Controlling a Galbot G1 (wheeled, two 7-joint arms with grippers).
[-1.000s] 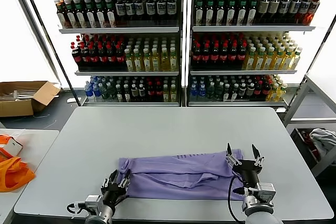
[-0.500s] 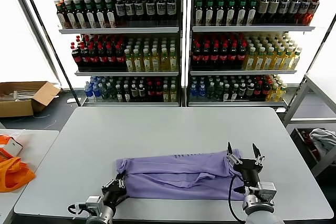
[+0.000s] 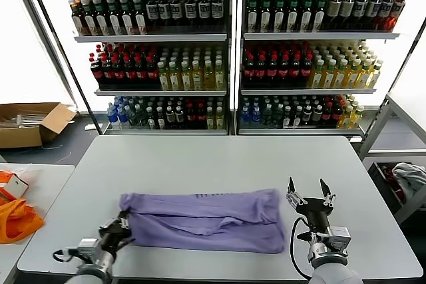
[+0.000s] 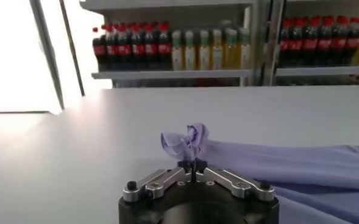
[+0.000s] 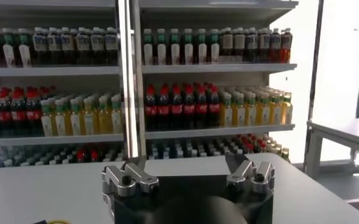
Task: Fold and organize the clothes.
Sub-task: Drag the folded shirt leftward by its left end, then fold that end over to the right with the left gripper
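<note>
Left hand [image 3: 122,227] pinched tight on the left end of the purple T-shirt [image 3: 206,219], which lies folded lengthwise near the front of the grey surface [image 3: 219,157]. Right hand [image 3: 310,199] spread wide, empty, just beside the shirt. Drink shelves [image 3: 226,51] behind. Shirt has shifted leftward since earlier.

We see the left gripper [image 4: 192,165] with its jaws closed, pinching a bunched corner of the lavender T-shirt [image 4: 277,167]. The garment trails away from the pinch across the grey tabletop [image 4: 75,140]. Beyond the tabletop's far edge stand shelves of bottles [image 4: 167,49].
</note>
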